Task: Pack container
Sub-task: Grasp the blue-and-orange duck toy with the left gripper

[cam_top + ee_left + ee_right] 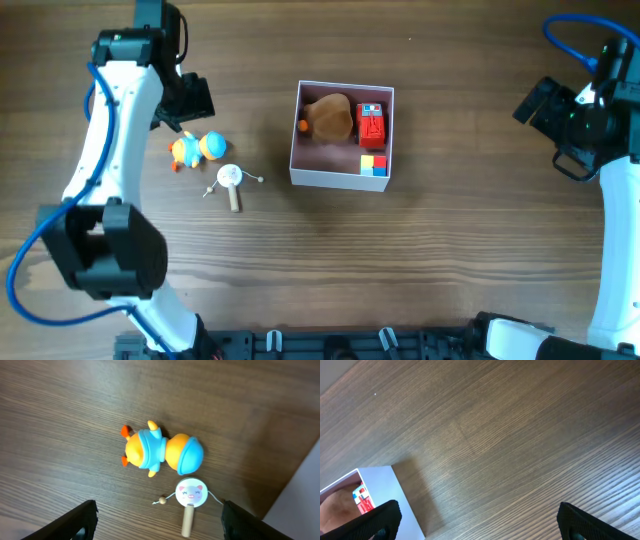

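The container (342,176), a square white box with a pink inside, stands mid-table and holds a brown plush (329,117), a red block toy (372,122) and a small colour cube (373,165). Its corner also shows in the right wrist view (380,495). An orange and blue duck toy (195,149) (162,452) and a small pig-face rattle drum with a wooden handle (231,181) (190,500) lie on the table to the container's left. My left gripper (159,522) (188,103) is open and empty above these toys. My right gripper (479,519) (545,110) is open and empty at the far right.
The table (450,250) is dark wood grain. A blue cable (570,40) loops near the right arm. The arm bases sit at the front edge.
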`<state>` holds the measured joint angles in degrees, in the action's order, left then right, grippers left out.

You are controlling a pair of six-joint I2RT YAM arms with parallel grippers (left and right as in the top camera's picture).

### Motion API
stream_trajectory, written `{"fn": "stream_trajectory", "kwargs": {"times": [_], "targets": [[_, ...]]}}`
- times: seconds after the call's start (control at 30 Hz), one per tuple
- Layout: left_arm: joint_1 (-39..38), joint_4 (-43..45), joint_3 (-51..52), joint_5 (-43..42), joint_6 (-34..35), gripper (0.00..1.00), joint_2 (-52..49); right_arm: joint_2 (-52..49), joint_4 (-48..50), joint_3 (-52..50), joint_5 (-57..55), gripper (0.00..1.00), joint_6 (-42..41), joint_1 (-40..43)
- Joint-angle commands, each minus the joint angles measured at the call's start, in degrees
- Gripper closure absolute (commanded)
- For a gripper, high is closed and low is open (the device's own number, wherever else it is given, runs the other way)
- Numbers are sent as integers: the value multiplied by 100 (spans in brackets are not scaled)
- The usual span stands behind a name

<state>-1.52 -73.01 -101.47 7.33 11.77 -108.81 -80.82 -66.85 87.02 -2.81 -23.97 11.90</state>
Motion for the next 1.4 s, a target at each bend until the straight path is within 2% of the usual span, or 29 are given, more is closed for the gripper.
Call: {"fn": "stream_trajectory", "kwargs": {"times": [0.0,0.27,0.57,0.97,1.13,1.37], "targets": [[-31,61,138,-173,-282,20,-295,-42,15,-37,-35,0,-7,17],[-199,813,907,-175,-260,23,-765,-42,15,-37,-35,0,-7,17],[-542,1458,1165,-173,-256,24,-1045,-42,15,-37,-35,0,-4,17],[-522,1541,1165,175,-238,30,-1613,-42,15,-37,-35,0,-4,17],[-525,1515,1163,175,-238,49,-1646,-42,15,-37,-35,0,-7,17],[-525,1248,1145,354,-234,86,-1620,-42,15,-37,-35,0,-7,17]]}}
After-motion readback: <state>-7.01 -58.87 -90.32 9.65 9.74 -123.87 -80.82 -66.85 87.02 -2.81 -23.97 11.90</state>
